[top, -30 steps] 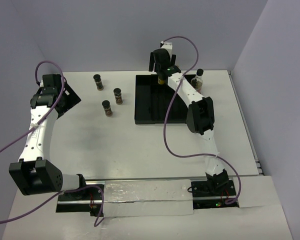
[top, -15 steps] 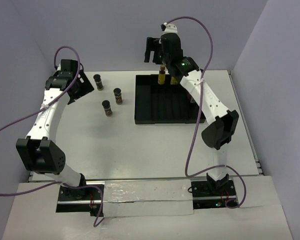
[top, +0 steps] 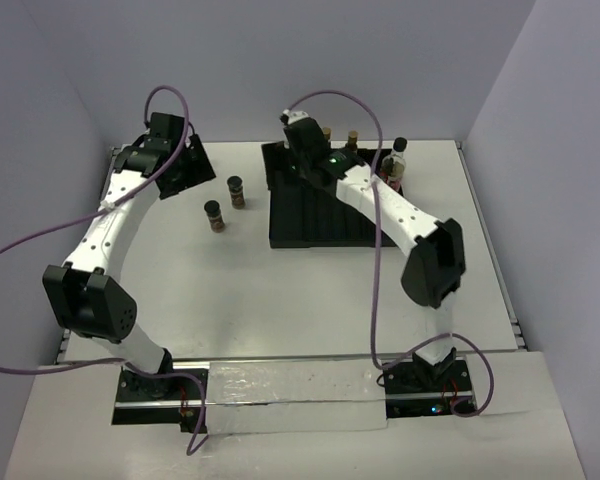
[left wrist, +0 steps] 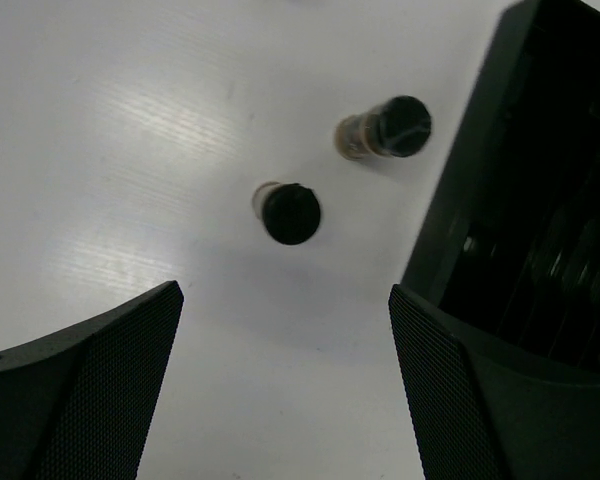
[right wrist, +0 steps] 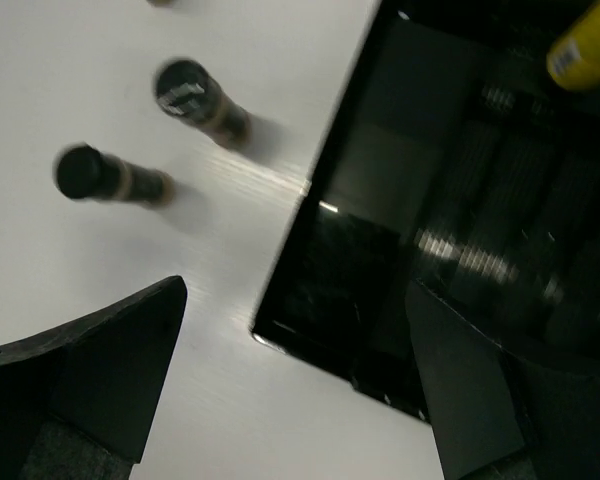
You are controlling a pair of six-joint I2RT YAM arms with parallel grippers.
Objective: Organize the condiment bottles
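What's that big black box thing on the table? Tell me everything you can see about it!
The tray is black, rectangular and shallow, with a low raised rim and long ridges along its floor. It looks like slightly shiny plastic. It lies flat on the white table, to the right of two brown bottles standing apart from it. A yellow bottle shows at its far end, and the right arm reaches across above it.

Motion blur is smearing the right wrist view, so the two dark bottles (right wrist: 202, 103) on the table are showing no label detail. A yellow bottle (right wrist: 585, 50) is running off the top right corner. The black tray (right wrist: 380, 230) is extending past the frame edge in both wrist views. From above, the right arm (top: 380, 200) is covering part of the tray, and it is hiding the lower bodies of two tan-capped bottles (top: 351, 138).
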